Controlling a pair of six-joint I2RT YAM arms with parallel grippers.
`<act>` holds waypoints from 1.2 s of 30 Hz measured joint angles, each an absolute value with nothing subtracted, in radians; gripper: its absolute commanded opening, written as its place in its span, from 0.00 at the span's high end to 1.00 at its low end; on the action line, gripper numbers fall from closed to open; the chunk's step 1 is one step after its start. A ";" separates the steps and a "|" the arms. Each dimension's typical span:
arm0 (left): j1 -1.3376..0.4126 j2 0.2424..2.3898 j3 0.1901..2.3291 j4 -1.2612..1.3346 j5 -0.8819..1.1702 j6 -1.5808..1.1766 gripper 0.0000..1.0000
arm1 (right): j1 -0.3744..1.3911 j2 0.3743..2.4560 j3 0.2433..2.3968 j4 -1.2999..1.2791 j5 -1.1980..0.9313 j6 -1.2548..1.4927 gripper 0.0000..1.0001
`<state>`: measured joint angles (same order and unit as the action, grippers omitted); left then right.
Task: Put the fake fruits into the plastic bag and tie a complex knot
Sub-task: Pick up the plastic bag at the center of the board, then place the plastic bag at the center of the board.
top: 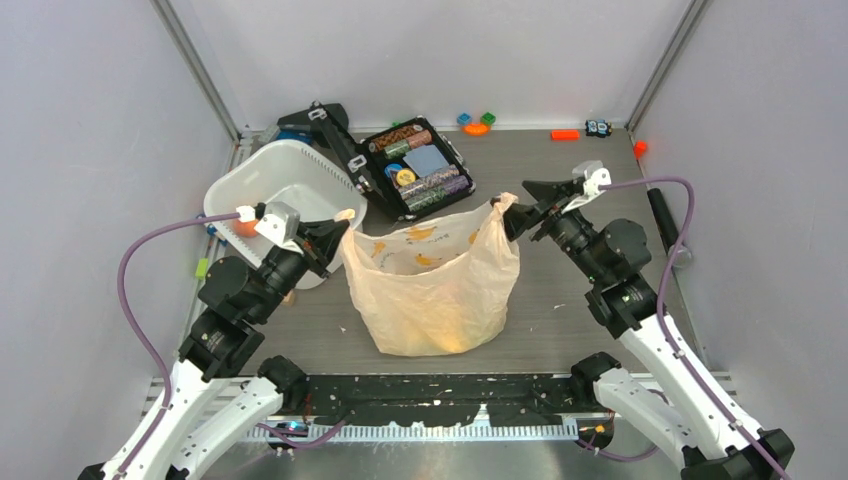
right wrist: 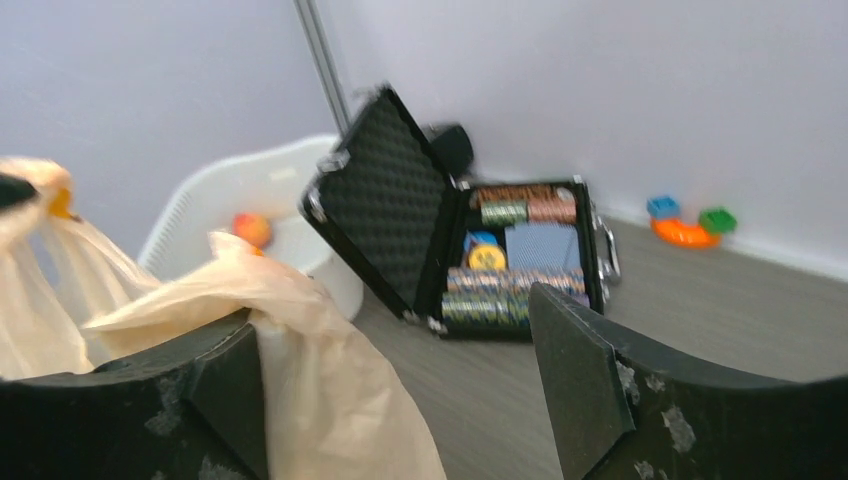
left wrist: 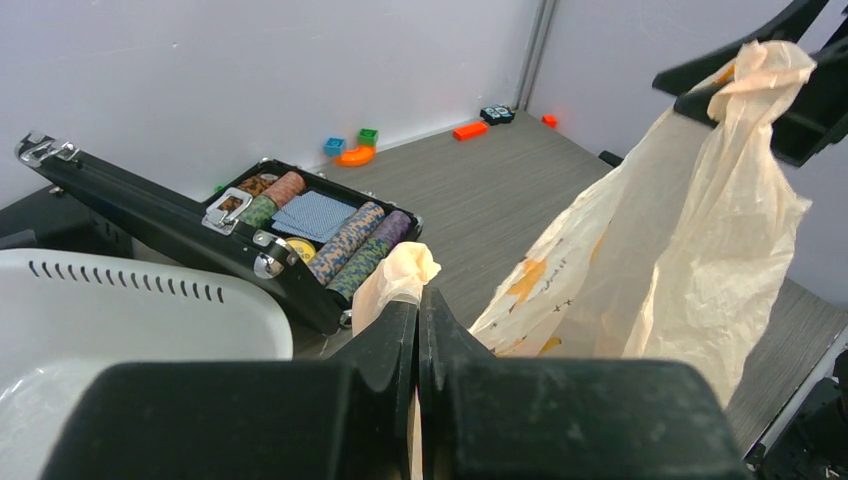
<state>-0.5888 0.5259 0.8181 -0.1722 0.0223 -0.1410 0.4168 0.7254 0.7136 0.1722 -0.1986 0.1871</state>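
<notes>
Plastic bag (top: 430, 290) stands open mid-frame on the worktop (top: 560, 300). Left fingers (left wrist: 395, 335) are together, clamped on its left handle. Right fingers (right wrist: 575, 370) are spread apart, the other handle draped against one. An orange fruit (right wrist: 252, 228) sits in the white tub (top: 260, 175).

What lies inside the thin translucent pale peach plastic bag (top: 435, 290) shows from above only as a yellow glow through its lower wall, so the fruits cannot be told apart. At ten o'clock from it, the white plastic tub (top: 290, 170) has its near rim hidden behind the left gripper (top: 335, 235). A small orange round thing (top: 243, 227) there is half covered. At twelve o'clock, the little coloured bits (top: 477, 123) by the back wall are toy blocks.

The right wrist view is blurred. There the right gripper (right wrist: 395, 365) has both black fingers (right wrist: 580, 380) running off the bottom edge, and the bag runs off at nine o'clock.
</notes>
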 measured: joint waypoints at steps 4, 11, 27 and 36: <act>-0.589 0.526 0.818 -0.171 0.024 -0.141 1.00 | 0.417 0.772 0.781 0.273 -0.237 0.226 0.17; -0.589 0.526 0.818 -0.169 0.023 -0.141 1.00 | 0.418 0.818 0.891 0.387 -0.325 0.314 0.17; -0.589 0.502 0.818 -0.149 0.145 -0.154 1.00 | 0.418 0.656 0.805 0.124 -0.240 0.279 0.01; -0.589 0.483 0.818 -0.146 0.138 -0.172 1.00 | 0.418 0.547 0.828 -0.263 -0.095 0.241 0.00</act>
<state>-0.5888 0.4831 0.8181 -0.1463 0.1379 -0.1719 0.4179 0.5468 0.8280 -0.2626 -0.0948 0.2409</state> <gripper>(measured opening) 0.011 0.995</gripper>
